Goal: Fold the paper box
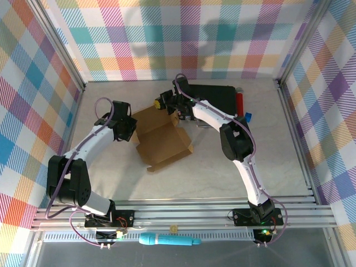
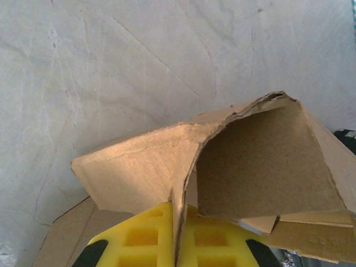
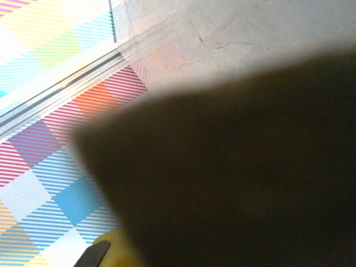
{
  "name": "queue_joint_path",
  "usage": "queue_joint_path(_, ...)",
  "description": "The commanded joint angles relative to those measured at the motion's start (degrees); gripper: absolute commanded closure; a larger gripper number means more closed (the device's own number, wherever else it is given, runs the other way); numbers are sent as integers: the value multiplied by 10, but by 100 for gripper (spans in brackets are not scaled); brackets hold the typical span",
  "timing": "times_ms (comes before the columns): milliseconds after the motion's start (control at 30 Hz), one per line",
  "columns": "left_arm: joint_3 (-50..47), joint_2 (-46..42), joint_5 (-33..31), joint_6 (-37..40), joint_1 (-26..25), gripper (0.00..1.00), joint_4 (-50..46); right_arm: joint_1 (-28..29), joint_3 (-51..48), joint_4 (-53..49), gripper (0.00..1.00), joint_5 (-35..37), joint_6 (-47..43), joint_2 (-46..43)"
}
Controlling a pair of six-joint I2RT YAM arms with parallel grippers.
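Note:
The paper box [image 1: 162,139] is a brown cardboard sheet, partly folded, lying mid-table. My left gripper [image 1: 130,130] is at its left edge. In the left wrist view, the yellow fingers [image 2: 139,236] are shut on a thin upright flap of the paper box [image 2: 139,167], with a curved panel arching to the right. My right gripper [image 1: 168,105] is at the box's far edge, by a raised flap. In the right wrist view, a dark blurred sheet [image 3: 233,178] lies right against the camera and hides the jaws. One yellow finger [image 3: 111,251] shows beside it.
A black case [image 1: 214,95] lies at the back, just behind the right gripper. A red cylinder [image 1: 240,102] and a small blue object [image 1: 248,117] sit to its right. A teal pen-like tool [image 1: 169,240] lies below the front rail. Plaid walls surround the table.

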Motion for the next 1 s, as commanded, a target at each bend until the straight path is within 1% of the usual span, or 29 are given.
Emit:
queue_joint_path(0,-37,-14,50,-25,-13,100,69,7,-31,25,100,-37,-17,-35)
queue_joint_path(33,-41,-20,58,-24,-14,93,95,6,-42,39,100,-37,-17,-40)
queue_joint_path(133,-35,-46,87,-18,-20,55,95,3,-85,75,100,-35,-14,-55)
queue_joint_path(167,-27,-57,98,-7,-21,44,84,1,-95,82,100,-35,-14,-59)
queue_joint_path(200,-17,-69,106,12,-23,36,66,0,-103,84,100,-35,-15,-63)
queue_joint_path(333,3,-136,128,115,-20,22,0,-7,-111,87,100,-36,-21,-70)
queue_joint_path(367,7,-155,133,150,-15,20,-17,-8,-112,88,100,-37,-22,-70)
queue_joint_path(500,6,-216,141,268,27,21,-84,-11,-114,88,100,-38,-23,-70)
queue_joint_path(567,2,-235,136,311,54,22,-110,-12,-112,88,100,-39,-25,-69)
queue_joint_path(633,-1,-247,97,347,71,26,-142,-13,-109,88,100,-39,-27,-66)
queue_joint_path(700,-15,-249,45,368,90,34,-168,-13,-107,87,100,-39,-29,-65)
queue_joint_path(733,-28,-245,39,377,98,37,-165,-13,-106,87,100,-39,-29,-65)
queue_joint_path(767,-46,-237,48,383,110,42,-148,-14,-105,87,100,-40,-31,-65)
queue_joint_path(833,-77,-212,87,390,128,50,-103,-14,-101,87,100,-43,-34,-64)
queue_joint_path(900,-107,-193,127,415,130,62,-31,-14,-99,86,100,-46,-37,-64)
queue_joint_path(967,-131,-185,138,437,131,68,20,-14,-99,86,100,-49,-40,-66)
